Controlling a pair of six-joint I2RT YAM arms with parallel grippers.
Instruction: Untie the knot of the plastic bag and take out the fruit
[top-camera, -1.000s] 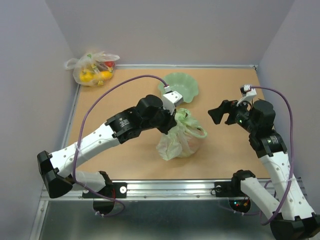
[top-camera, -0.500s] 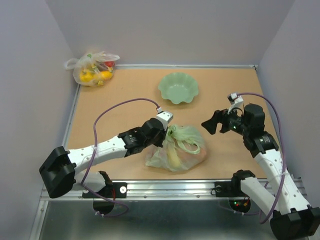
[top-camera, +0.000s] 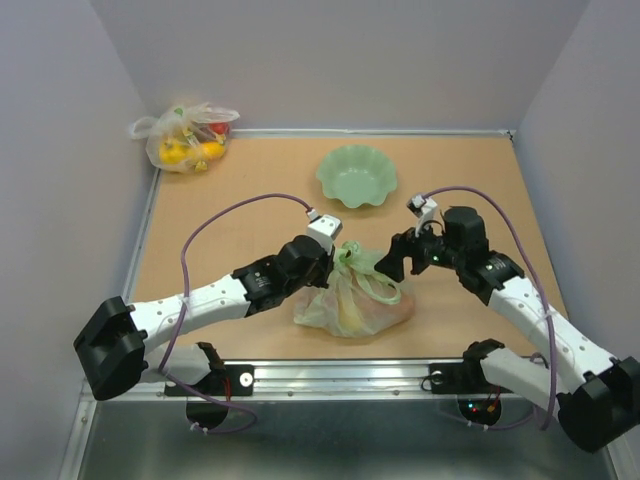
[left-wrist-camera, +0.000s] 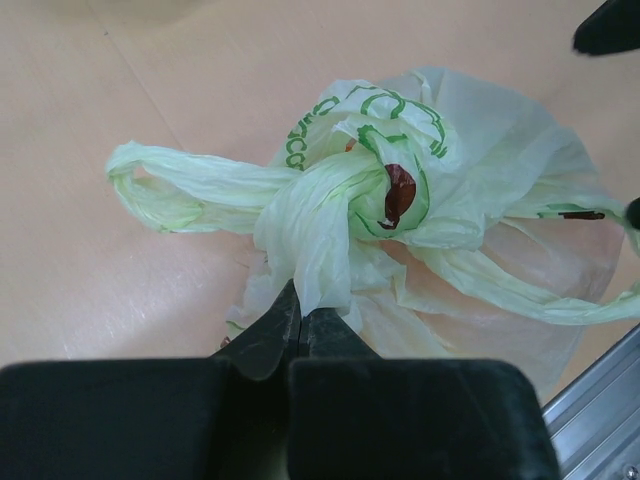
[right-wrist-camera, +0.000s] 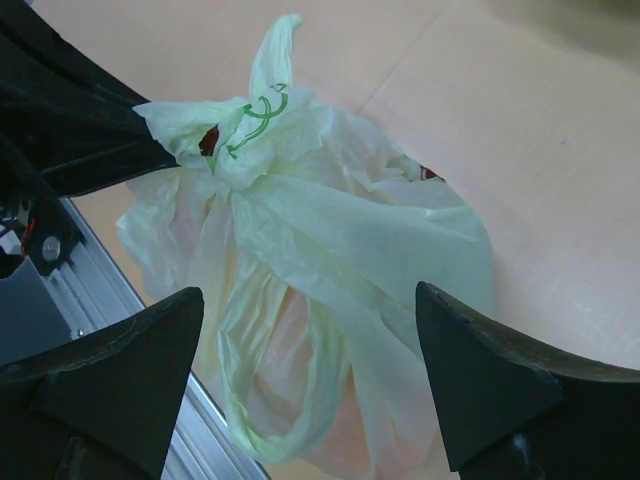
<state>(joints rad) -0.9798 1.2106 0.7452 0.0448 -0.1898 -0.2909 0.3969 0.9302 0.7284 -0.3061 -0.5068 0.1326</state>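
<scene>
The pale green plastic bag (top-camera: 358, 300) lies on the table near its front edge, with faint shapes of fruit showing through the film. Its knot (left-wrist-camera: 345, 200) of twisted handle loops sits at the bag's top left; it also shows in the right wrist view (right-wrist-camera: 225, 135). My left gripper (top-camera: 332, 262) is shut on a strip of the bag's film just below the knot, seen in the left wrist view (left-wrist-camera: 300, 300). My right gripper (top-camera: 398, 262) is open and empty, just right of the bag, its jaws spread wide on either side of the bag's loop (right-wrist-camera: 290, 400).
A green scalloped bowl (top-camera: 357, 176) stands behind the bag. A clear whitish bag with yellow and red items (top-camera: 188, 136) lies at the back left corner. A metal rail (top-camera: 340, 375) runs along the table's front edge, close to the green bag.
The left gripper lowered the bag from hanging to lying on the table near the front edge. The right gripper moved left and down toward the bag, staying open.
</scene>
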